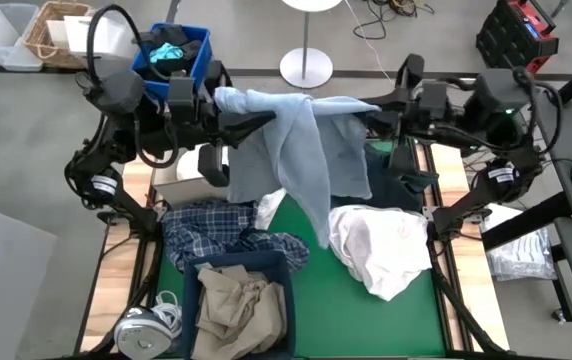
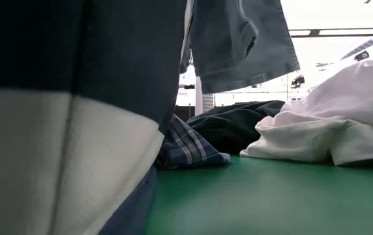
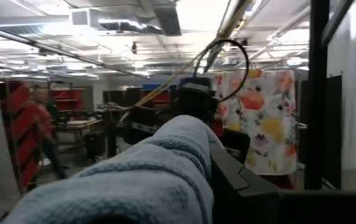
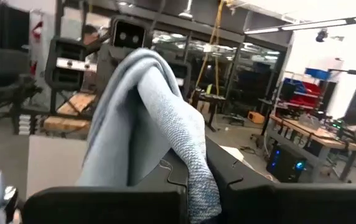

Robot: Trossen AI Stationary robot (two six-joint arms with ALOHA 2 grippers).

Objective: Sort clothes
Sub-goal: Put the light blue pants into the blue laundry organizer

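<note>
A light blue garment (image 1: 301,140) hangs in the air over the table's far half, strung between my left gripper (image 1: 262,121) and my right gripper (image 1: 370,116), both shut on it. Its lower part (image 2: 238,39) dangles clear of the green mat. Below it, white shirts (image 1: 381,250) lie heaped at the right, and a blue-white plaid shirt (image 1: 216,235) lies at the left with a dark piece (image 2: 238,124) behind the white shirts. Tan trousers (image 1: 238,305) sit in a blue bin at the near edge. My left gripper holds the garment's left upper edge (image 3: 165,155), coming level from the table's left. The cloth is bunched and draped over the fingers, hiding the place of contact. The garment hangs below, lifted clear. My right gripper holds the garment's right upper part (image 4: 165,143), coming level from the table's right. A folded bunch of cloth lies over the fingers and hides the contact. Between the two grippers the top edge sags a little.
A blue bin (image 1: 198,62) with a black and teal bundle stands beyond the far left corner. The near blue bin (image 1: 291,300) fills the front left; its wall (image 2: 62,117) blocks the low view's left. Bare green mat (image 1: 356,320) lies at the near right. A person (image 3: 38,124) stands in the room.
</note>
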